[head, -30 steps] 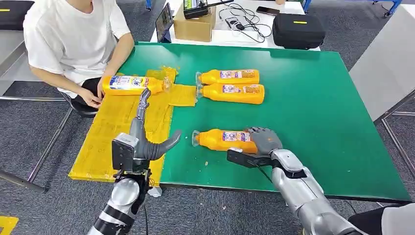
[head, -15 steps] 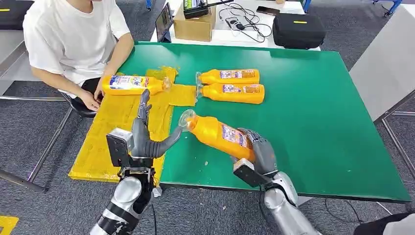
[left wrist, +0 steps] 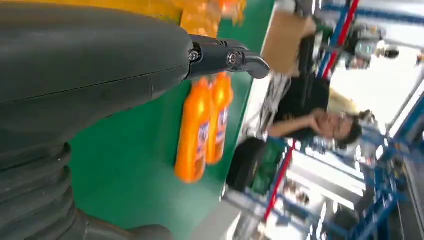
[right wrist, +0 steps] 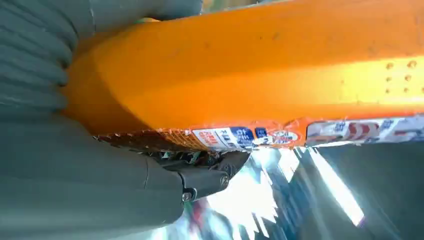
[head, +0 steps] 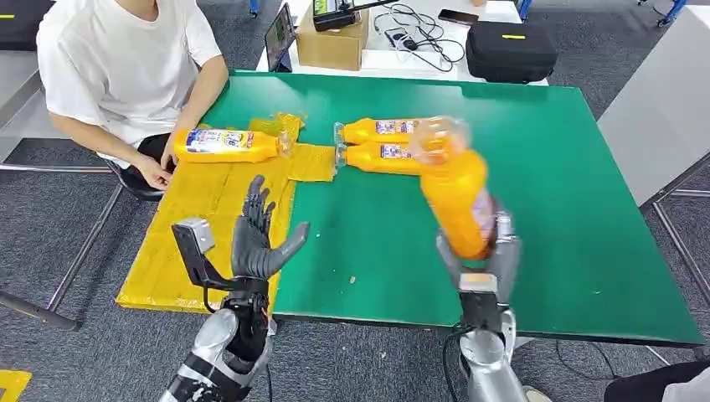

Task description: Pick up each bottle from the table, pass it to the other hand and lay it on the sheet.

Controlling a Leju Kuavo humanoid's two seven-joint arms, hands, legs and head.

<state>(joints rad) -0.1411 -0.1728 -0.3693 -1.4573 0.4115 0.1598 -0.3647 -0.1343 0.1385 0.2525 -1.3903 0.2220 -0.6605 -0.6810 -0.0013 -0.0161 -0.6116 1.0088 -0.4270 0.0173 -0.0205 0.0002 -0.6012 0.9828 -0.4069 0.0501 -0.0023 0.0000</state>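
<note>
One bottle (head: 224,144) is already lying on the yellow sheet (head: 192,226), where a person's hand (head: 172,153) is touching it, so one appears done. The right hand (head: 479,260) is gripping a second bottle (head: 456,197) by its base and holding it near upright above the green desk (head: 569,218); the handover is not yet made. The left hand (head: 255,239) is waiting empty, fingers spread, over the sheet's edge. Two more bottles (head: 393,145) are lying side by side, touching, further back on the desk. Counting: four bottles, one sheet, three left to place.
</note>
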